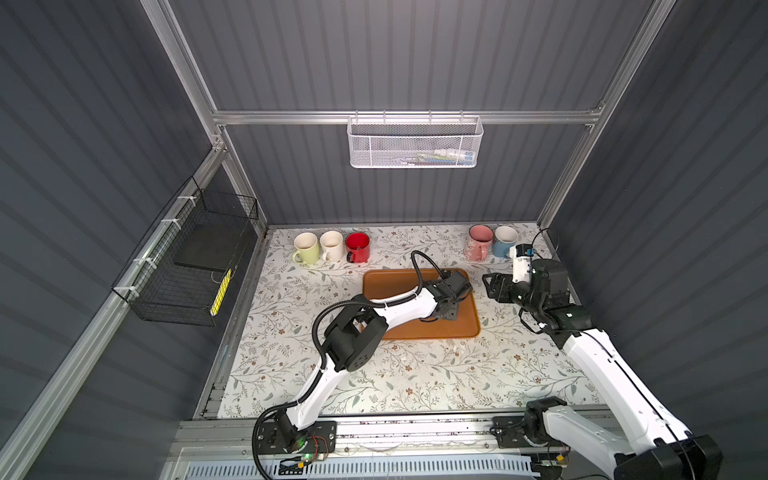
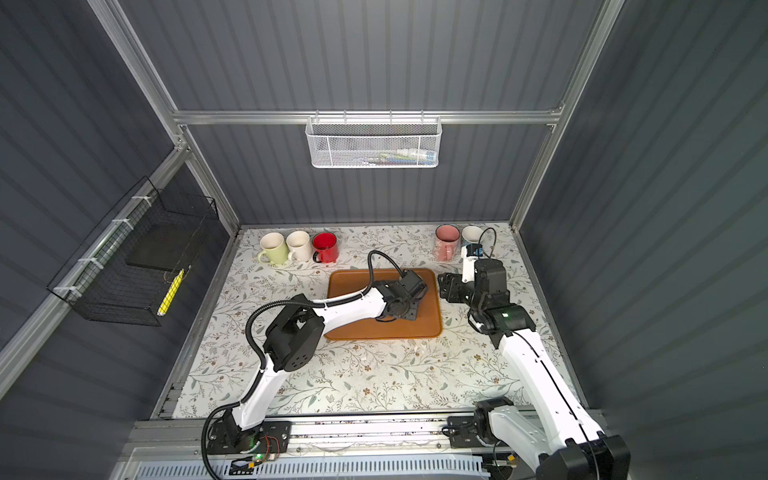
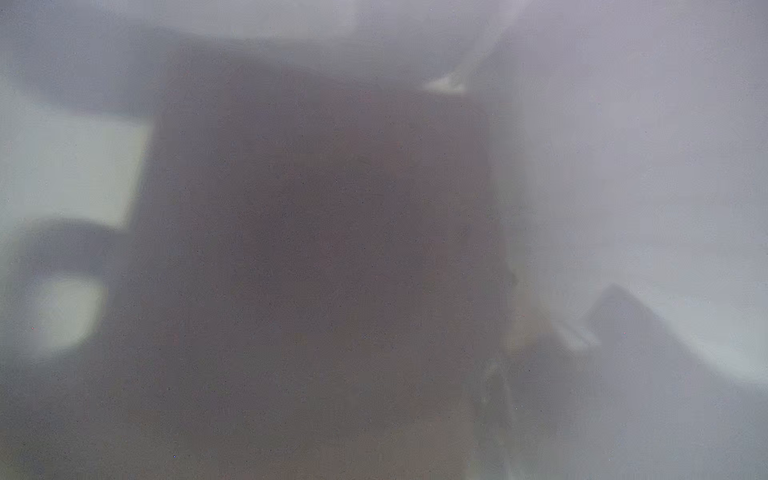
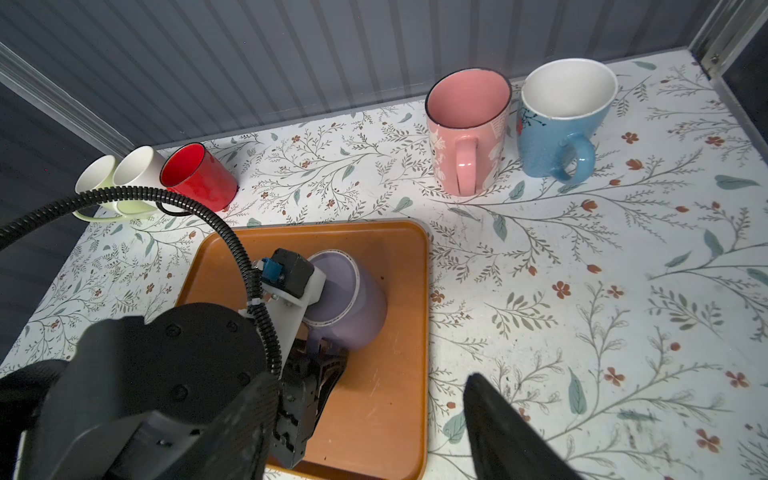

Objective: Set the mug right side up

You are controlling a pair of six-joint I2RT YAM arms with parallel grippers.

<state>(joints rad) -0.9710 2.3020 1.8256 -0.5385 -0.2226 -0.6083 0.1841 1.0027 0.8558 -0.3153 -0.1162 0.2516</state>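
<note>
lavender mug (image 4: 353, 303), paler ring at the rim. tray (image 4: 374, 407): plain orange-brown. table (image 4: 582, 291): white, printed with grey-green leafy vines and small rust-red flowers. 11 o'clock of the tray: pale green mug (image 1: 306, 248), cream mug (image 1: 332, 246), red mug (image 4: 199, 176) with a dark rim. 1 o'clock: pink mug (image 4: 467, 133) with a white floral print, and blue mug (image 4: 557, 141), speckled, white inside. walls (image 1: 395, 62): dark grey, ribbed.

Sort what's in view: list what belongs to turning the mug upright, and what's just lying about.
For the job:
- purple mug, tilted, base showing
- orange tray under it
- left gripper at the mug's handle

Lying about:
- green mug, white mug, red mug, pink mug and blue mug, all upright
- white mesh basket
- black wire basket
</note>
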